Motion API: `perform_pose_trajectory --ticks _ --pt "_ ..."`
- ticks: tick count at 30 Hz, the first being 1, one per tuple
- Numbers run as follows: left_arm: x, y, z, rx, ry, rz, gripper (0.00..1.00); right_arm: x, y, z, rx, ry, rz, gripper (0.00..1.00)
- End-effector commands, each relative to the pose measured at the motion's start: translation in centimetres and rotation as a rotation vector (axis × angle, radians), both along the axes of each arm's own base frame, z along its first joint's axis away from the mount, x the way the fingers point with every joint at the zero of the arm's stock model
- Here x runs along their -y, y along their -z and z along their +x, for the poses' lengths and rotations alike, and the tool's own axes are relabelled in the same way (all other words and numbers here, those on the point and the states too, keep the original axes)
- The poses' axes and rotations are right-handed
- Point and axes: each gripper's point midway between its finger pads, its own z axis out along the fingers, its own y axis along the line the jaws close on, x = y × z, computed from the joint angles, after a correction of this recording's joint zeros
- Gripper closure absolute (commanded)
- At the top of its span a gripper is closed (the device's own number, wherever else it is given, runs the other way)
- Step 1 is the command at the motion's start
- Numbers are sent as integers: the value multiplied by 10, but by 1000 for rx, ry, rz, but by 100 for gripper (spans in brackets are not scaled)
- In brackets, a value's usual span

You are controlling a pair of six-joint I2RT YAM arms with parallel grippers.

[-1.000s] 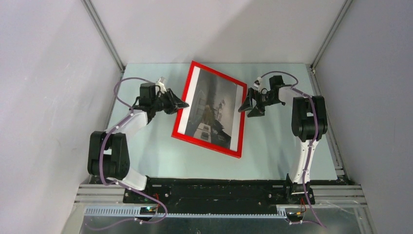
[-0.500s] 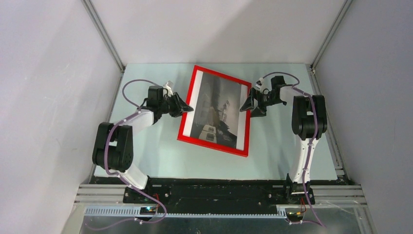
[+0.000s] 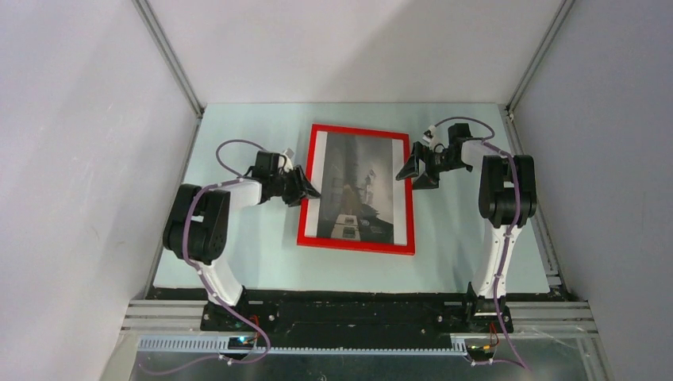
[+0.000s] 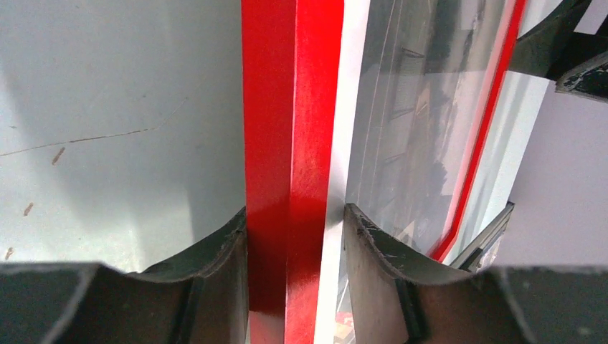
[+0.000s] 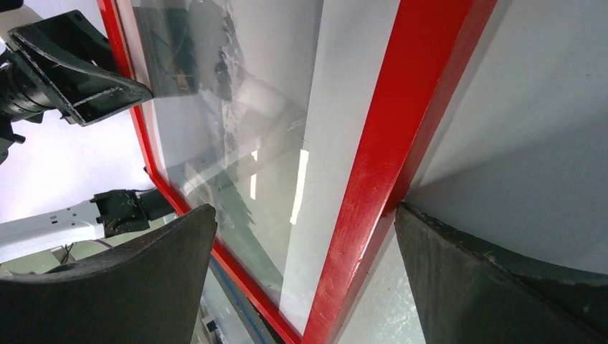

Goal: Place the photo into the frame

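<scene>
The frame (image 3: 357, 247) lies red side up in the middle of the table, square to it. The photo (image 3: 361, 186) shows grey behind the glass, with white margins left and right. My left gripper (image 3: 308, 193) is opening around the frame's left rail; in the left wrist view the rail (image 4: 290, 107) runs between my gripper's (image 4: 295, 236) jaws, with the photo (image 4: 416, 107) to the right. My right gripper (image 3: 413, 169) is open near the right rail's middle. In the right wrist view it (image 5: 302, 215) straddles the rail (image 5: 401, 122) beside the photo (image 5: 236, 143).
The pale green table (image 3: 238, 254) ends at grey walls on the left, back and right. A metal rail (image 3: 533, 206) runs along its right edge. The arm bases sit on the black bar (image 3: 357, 309) at the near edge.
The frame has swung from tilted to square with the table and settled lower. My left gripper moved right and nearer with its left rail. My right gripper stayed near the middle of the frame's right rail.
</scene>
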Motion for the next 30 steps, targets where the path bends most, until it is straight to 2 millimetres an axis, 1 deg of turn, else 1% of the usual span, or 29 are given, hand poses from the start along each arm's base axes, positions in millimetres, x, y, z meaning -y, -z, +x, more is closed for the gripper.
perform_pose_trajectory --ticks 1,4,10,11,13,18,25,30 --pt "12 1 7 49 54 23 52 9 5 -1 32 2 -59 1" --pt "18 8 6 32 74 31 49 9 3 -1 35 2 -58 1" --pt "19 17 4 8 82 62 40 11 -5 0 56 4 -73 1" --pt "19 18 4 4 82 66 39 19 -6 3 56 23 -77 1" --pt "19 20 3 -1 82 71 34 25 -7 4 64 32 -93 1" --pt "18 19 2 4 86 83 23 31 -10 4 74 39 -117 0" --pt "13 14 1 29 79 110 16 37 -8 3 63 45 -131 1" --pt "9 9 -2 48 73 128 6 39 -10 2 58 49 -134 1"
